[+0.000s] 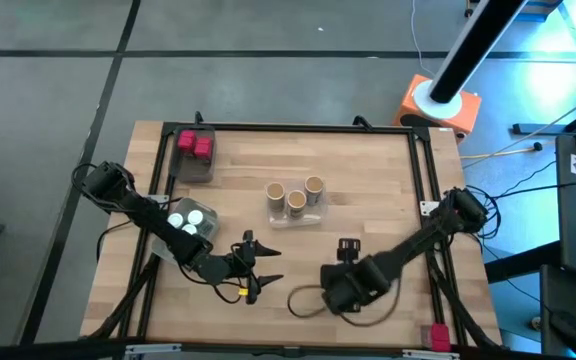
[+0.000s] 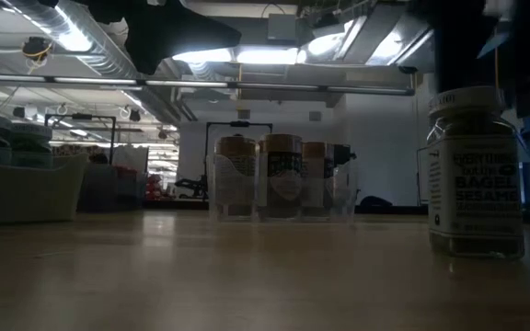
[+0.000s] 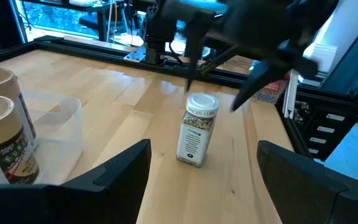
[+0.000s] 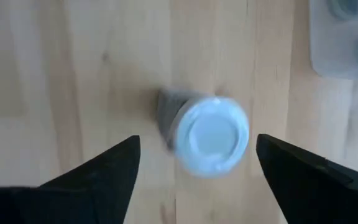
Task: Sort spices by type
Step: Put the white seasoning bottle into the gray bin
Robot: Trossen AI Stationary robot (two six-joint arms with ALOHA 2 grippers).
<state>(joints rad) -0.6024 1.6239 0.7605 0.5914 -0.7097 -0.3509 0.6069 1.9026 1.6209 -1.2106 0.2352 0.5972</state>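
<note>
A white-capped spice jar [image 3: 197,130] stands upright on its base on the bare wood near the table's front, also seen in the low view [image 2: 475,175]. My right gripper [image 3: 219,78] hangs open just above it, pointing down, one finger on either side of the white cap [image 4: 211,143] without touching it. My left gripper [image 1: 266,268] stands open to the jar's left, nearly level and facing it, holding nothing. Tan cork-topped jars [image 1: 296,195] stand in a clear tray at the centre. Red jars [image 1: 195,146] fill a tray at the far left, and white-capped jars [image 1: 190,220] one at the left edge.
The table is ringed by a black frame rail [image 1: 423,170]. A cable loop [image 1: 303,300] hangs from the right arm's wrist. Bare wood stretches between the centre tray and the grippers. Beyond the far right corner stands an orange-and-white base [image 1: 438,100].
</note>
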